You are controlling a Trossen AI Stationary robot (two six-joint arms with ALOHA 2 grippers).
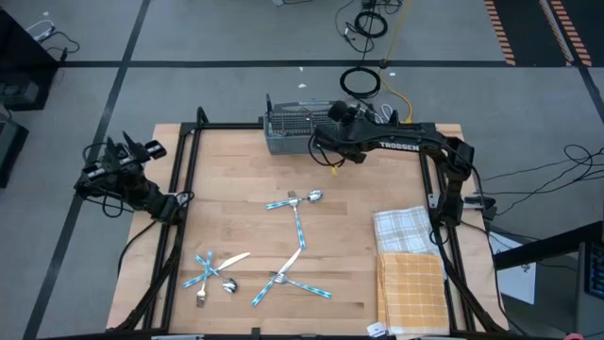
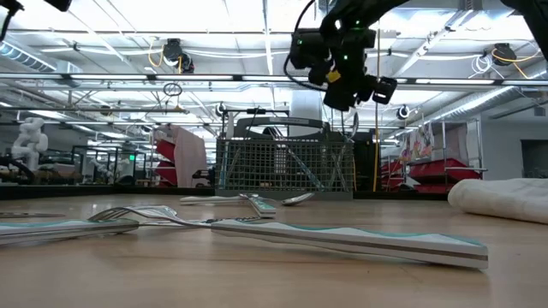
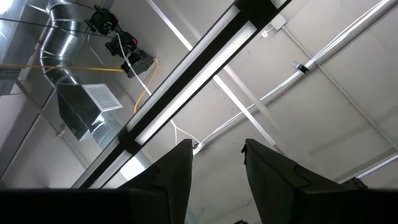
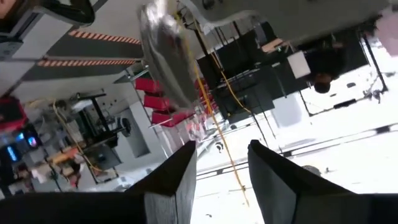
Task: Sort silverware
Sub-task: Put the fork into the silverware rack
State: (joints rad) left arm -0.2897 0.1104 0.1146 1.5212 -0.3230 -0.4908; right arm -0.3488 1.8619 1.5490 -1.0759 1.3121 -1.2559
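The silverware lies loose on the wooden table, with teal handles and shiny heads. A spoon and fork (image 1: 300, 198) lie at mid-table, a knife (image 1: 300, 229) just nearer, and crossed pieces (image 1: 291, 277) and a left cluster (image 1: 215, 269) lie near the front. In the low view the nearest piece (image 2: 342, 238) lies flat. The grey mesh caddy (image 1: 291, 132) (image 2: 282, 167) stands at the far edge. My right gripper (image 1: 332, 115) (image 2: 347, 81) (image 4: 222, 180) hovers above the caddy's right end, open and empty. My left gripper (image 3: 216, 180) is open, with its arm (image 1: 123, 170) parked off the table's left side.
A white checked cloth (image 1: 404, 227) and an orange checked cloth (image 1: 411, 288) lie at the table's right front; the cloth shows as a roll in the low view (image 2: 505, 195). A black frame rail (image 1: 179, 217) runs along the table's sides. Cables lie on the floor behind the table.
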